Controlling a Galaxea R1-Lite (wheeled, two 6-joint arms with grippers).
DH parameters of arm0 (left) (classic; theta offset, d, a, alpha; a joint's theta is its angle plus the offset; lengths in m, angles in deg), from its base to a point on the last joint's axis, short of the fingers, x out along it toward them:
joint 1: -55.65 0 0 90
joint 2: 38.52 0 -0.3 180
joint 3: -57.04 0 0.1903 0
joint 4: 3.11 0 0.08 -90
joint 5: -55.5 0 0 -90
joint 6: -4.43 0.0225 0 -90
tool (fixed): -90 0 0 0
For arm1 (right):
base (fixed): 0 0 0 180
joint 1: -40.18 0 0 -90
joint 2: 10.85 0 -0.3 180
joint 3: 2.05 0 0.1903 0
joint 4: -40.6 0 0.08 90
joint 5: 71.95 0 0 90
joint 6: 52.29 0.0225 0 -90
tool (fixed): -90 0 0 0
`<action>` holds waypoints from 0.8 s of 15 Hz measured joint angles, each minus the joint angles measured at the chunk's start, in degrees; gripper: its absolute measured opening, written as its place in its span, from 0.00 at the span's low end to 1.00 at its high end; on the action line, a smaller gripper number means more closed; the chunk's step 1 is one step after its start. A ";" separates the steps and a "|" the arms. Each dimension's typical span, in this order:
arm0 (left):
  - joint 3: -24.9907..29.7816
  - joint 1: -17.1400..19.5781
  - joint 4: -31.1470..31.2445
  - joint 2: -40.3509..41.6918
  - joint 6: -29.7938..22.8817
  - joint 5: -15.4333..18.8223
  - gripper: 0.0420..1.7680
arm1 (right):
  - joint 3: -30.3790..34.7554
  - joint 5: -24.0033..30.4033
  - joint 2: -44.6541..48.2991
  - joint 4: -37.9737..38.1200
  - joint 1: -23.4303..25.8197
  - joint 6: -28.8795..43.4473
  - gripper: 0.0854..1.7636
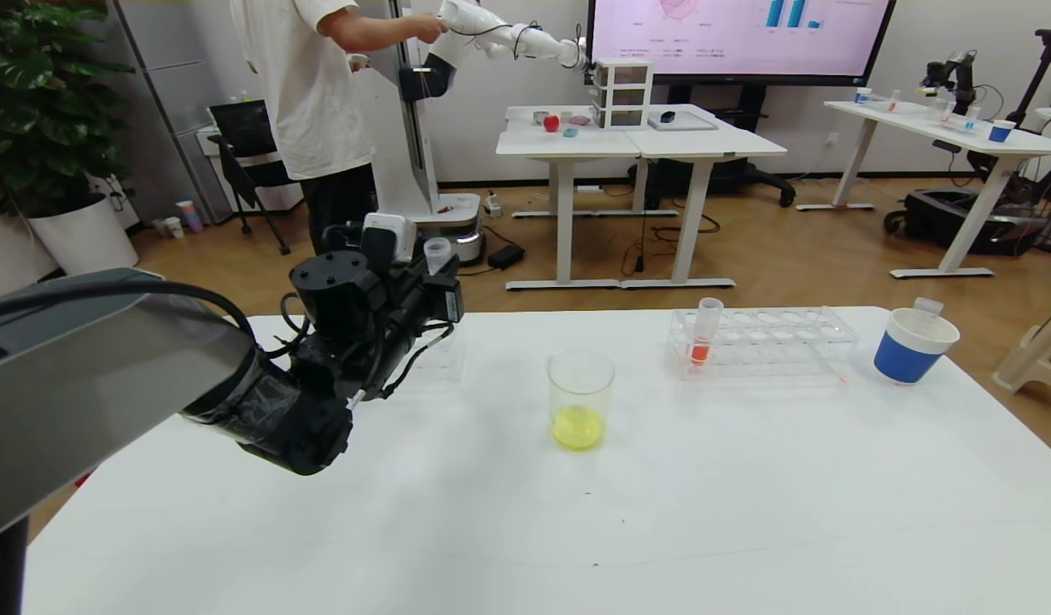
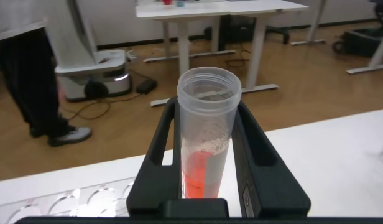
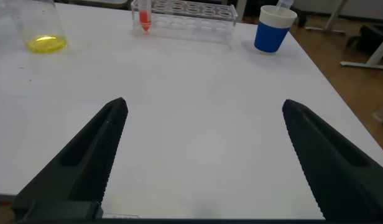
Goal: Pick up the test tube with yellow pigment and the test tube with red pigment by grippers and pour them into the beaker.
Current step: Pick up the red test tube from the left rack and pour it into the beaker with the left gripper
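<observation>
My left gripper point(image 1: 433, 278) is shut on a clear test tube point(image 2: 207, 134) held upright above the table's far left; red-orange liquid shows in its lower part. Its open mouth sticks up above the fingers point(image 1: 437, 253). The beaker point(image 1: 580, 397) stands mid-table with yellow liquid at its bottom, to the right of the left gripper; it also shows in the right wrist view point(image 3: 39, 25). Another tube with red-orange liquid point(image 1: 704, 335) stands in the right rack point(image 1: 773, 342). No tube with yellow liquid shows. My right gripper point(image 3: 204, 109) is open and empty over bare table.
A second clear rack point(image 2: 67, 202) lies below the left gripper. A blue-and-white paper cup point(image 1: 913, 343) stands at the far right of the table. A person and other tables are in the room behind.
</observation>
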State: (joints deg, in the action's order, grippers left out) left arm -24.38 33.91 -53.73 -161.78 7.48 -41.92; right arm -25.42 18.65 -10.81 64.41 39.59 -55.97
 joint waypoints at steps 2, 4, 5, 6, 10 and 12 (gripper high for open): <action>0.06 -0.61 1.00 0.93 3.01 8.31 0.26 | 0.00 -0.02 -0.02 -0.02 0.00 0.00 0.98; 0.12 -1.35 1.08 1.57 7.61 15.68 0.26 | 0.00 0.00 -0.02 0.00 0.00 0.00 0.98; 0.21 -2.02 1.05 1.76 9.96 18.52 0.26 | 0.00 0.00 -0.02 0.00 0.00 -0.01 0.98; 0.21 -2.84 0.98 1.79 11.80 20.58 0.26 | 0.00 0.00 -0.02 -0.02 0.02 -0.01 0.98; -2.72 -5.19 0.61 0.66 23.54 27.17 0.26 | 0.00 0.00 -0.02 0.00 0.00 0.00 0.98; -5.06 -5.44 0.69 -0.55 28.43 30.72 0.26 | 0.00 0.00 0.00 0.00 0.00 -0.04 0.98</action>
State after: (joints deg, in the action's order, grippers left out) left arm -29.44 28.47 -53.03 -162.33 35.91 -11.20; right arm -25.42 18.65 -10.81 64.41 39.59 -56.01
